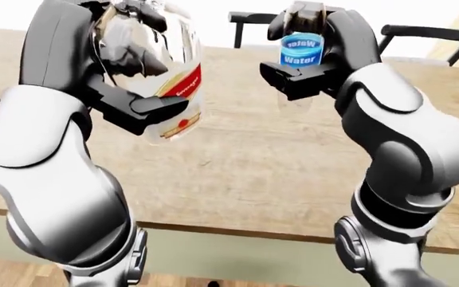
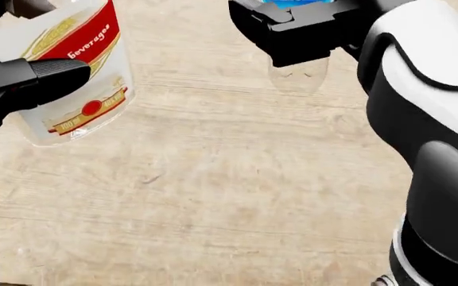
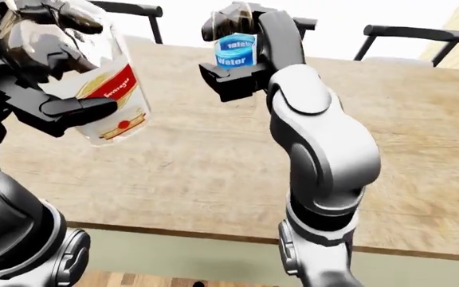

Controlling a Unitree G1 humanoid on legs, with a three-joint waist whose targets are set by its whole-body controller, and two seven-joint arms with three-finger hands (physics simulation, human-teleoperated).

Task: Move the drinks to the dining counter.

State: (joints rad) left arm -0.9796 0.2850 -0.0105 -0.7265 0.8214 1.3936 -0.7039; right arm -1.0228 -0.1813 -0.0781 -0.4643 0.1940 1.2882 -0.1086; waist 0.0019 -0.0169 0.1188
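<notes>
My left hand is shut on a clear beverage bottle with a red and gold label, held tilted above the wooden dining counter. The bottle also shows in the head view. My right hand is shut on a clear water bottle with a blue "Water" label, held above the counter further up the view. Its clear bottom shows in the head view. Black fingers hide much of both bottles.
The wooden counter's near edge runs across the bottom of the left-eye view, with a pale green face below it. Two dark chairs stand beyond the counter's far side at the top of the view.
</notes>
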